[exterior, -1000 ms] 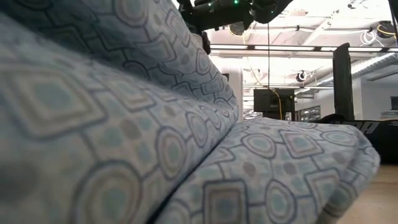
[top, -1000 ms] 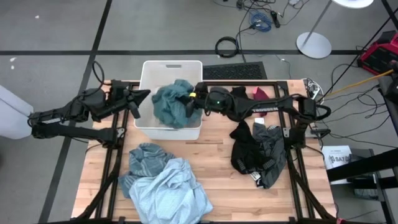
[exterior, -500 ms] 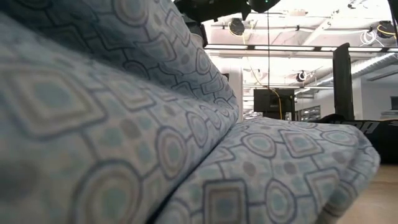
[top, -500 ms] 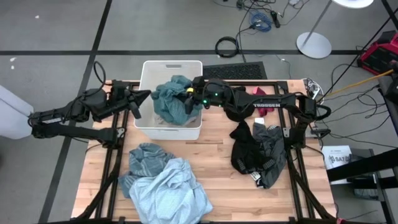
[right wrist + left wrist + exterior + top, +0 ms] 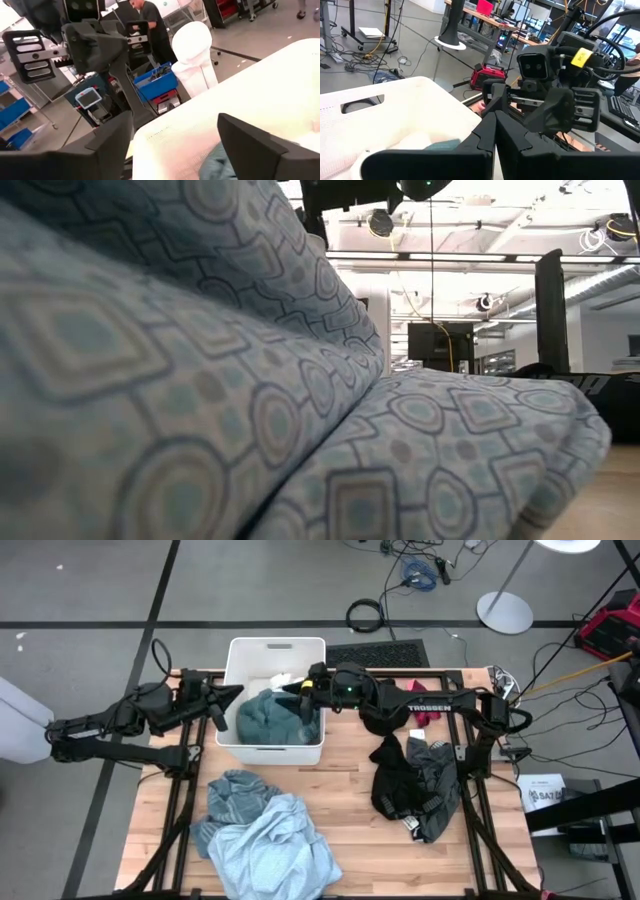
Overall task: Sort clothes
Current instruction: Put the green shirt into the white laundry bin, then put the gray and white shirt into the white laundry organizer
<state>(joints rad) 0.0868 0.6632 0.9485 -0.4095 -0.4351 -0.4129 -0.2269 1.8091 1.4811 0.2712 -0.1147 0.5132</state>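
I am counting one white bin [image 5: 240,655] at upper centre, holding one teal garment [image 5: 268,715] and one white piece [image 5: 283,680]. Two clothing piles are lying below it: one light blue [image 5: 265,845], lower left; one black-grey [image 5: 415,785], right. One red garment [image 5: 428,717] is peeking beside my arm.

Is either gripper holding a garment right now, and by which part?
Nothing is held. The right gripper is open above the bin, with the teal garment lying loose inside. The left gripper is shut and empty beside the bin.

Setting: I see a robotics lab; concrete floor [image 5: 90,590], loose cables [image 5: 420,570], blue parts bins [image 5: 157,85], ceiling strip lights [image 5: 480,255].
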